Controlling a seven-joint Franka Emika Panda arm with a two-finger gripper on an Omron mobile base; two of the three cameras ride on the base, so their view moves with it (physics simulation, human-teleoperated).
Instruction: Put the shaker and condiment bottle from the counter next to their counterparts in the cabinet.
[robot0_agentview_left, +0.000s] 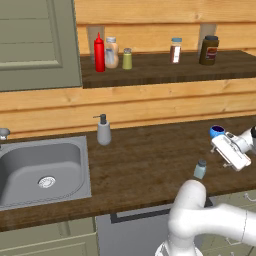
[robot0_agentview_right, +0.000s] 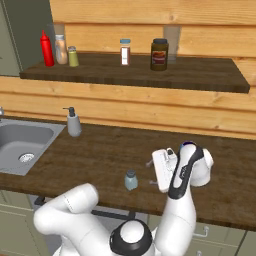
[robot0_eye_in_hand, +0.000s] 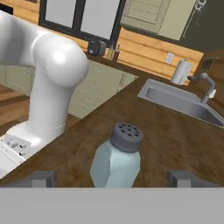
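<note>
The pale blue-grey shaker (robot0_agentview_left: 200, 169) (robot0_agentview_right: 131, 180) stands upright on the dark wooden counter (robot0_agentview_left: 150, 165), near its front edge. My gripper (robot0_agentview_left: 220, 157) (robot0_agentview_right: 151, 173) (robot0_eye_in_hand: 113, 179) is open just to the right of the shaker and level with it. In the hand view the shaker (robot0_eye_in_hand: 116, 159) sits close, between the two finger tips and apart from both. The red condiment bottle (robot0_agentview_left: 99, 52) (robot0_agentview_right: 47, 48) stands on the cabinet shelf (robot0_agentview_left: 165, 72), beside the peach bottle (robot0_agentview_left: 111, 52) (robot0_agentview_right: 61, 49) and the yellow-green shaker (robot0_agentview_left: 127, 59) (robot0_agentview_right: 73, 56).
A grey soap dispenser (robot0_agentview_left: 103, 131) (robot0_agentview_right: 73, 122) stands by the steel sink (robot0_agentview_left: 75, 150) (robot0_agentview_right: 45, 135). On the shelf farther right are a blue-capped jar (robot0_agentview_left: 175, 51) and a dark jar (robot0_agentview_left: 209, 50). The grey-green cabinet door (robot0_agentview_left: 35, 40) is shut at the left.
</note>
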